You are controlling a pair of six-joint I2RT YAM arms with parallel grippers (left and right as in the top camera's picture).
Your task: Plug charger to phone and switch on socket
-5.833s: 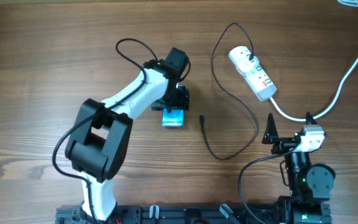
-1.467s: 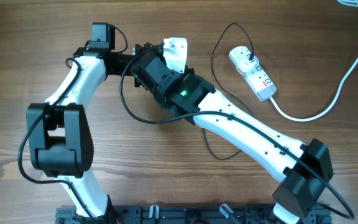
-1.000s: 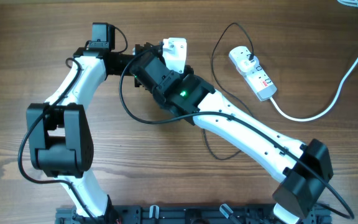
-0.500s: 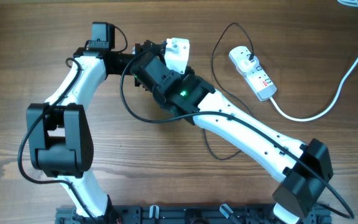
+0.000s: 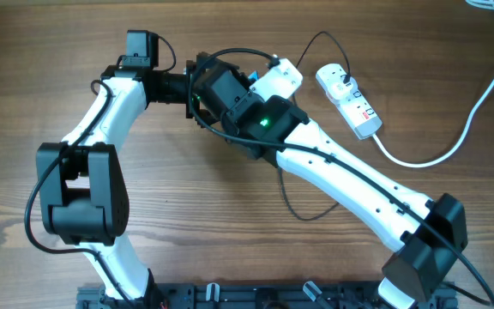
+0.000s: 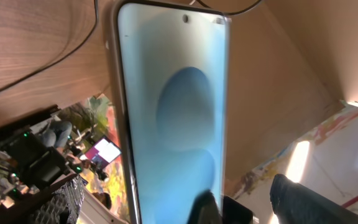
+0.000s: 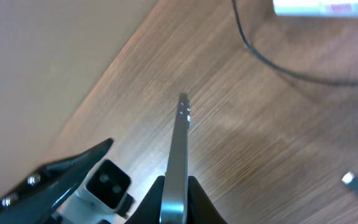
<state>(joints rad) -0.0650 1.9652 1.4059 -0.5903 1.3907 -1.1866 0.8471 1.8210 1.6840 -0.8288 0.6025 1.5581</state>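
In the left wrist view the phone [image 6: 173, 112] fills the frame with its cyan screen facing the camera. My left gripper [image 6: 250, 204] is open, its dark fingers [image 6: 300, 200] standing apart at the phone's lower end. In the right wrist view the phone [image 7: 179, 143] shows edge-on, held off the table by my right gripper [image 7: 175, 193], which is shut on it. From overhead both wrists meet at upper centre and hide the phone. The white socket [image 5: 348, 101] lies to the right with the charger [image 5: 350, 167] plugged in, its thin black cable looping down. The connector tip [image 7: 348, 179] rests on the table.
The socket's thick white cord [image 5: 457, 142] runs off to the upper right corner. My right arm [image 5: 358, 193] crosses the table diagonally over part of the charger cable. A black robot cable [image 5: 230, 53] arcs above the wrists.
My left gripper has opened off the phone. The right wrist has turned and shifted right, its white camera housing swinging toward the socket, with the phone still in its fingers.
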